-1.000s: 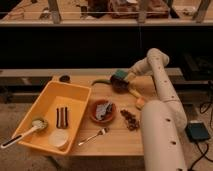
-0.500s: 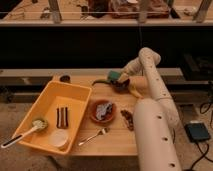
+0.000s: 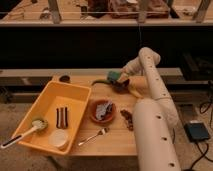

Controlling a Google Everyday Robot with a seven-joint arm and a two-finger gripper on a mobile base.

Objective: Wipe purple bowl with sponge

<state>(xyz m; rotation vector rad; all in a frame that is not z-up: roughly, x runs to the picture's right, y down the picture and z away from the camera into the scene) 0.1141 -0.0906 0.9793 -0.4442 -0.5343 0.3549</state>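
We see a wooden table (image 3: pixel 107 142) bearing a yellow bin (image 3: pixel 75 96), an orange-brown bowl (image 3: pixel 93 116), a fork (image 3: pixel 93 136) and, under the gripper (image 3: pixel 118 79), the purple bowl (image 3: pixel 120 85).

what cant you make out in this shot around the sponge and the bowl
- Gripper, camera view: at the table's far edge, at the sponge; finger state unreadable, too small and dark.
- Purple bowl: partly hidden by the gripper and sponge; contact cannot be told.
- Orange-brown bowl: contents blurred, unidentifiable.
- Dark pieces beside it: partly covered by the arm.
- Long utensil in the yellow bin: its handle sticks out over the rim, tip indistinct.
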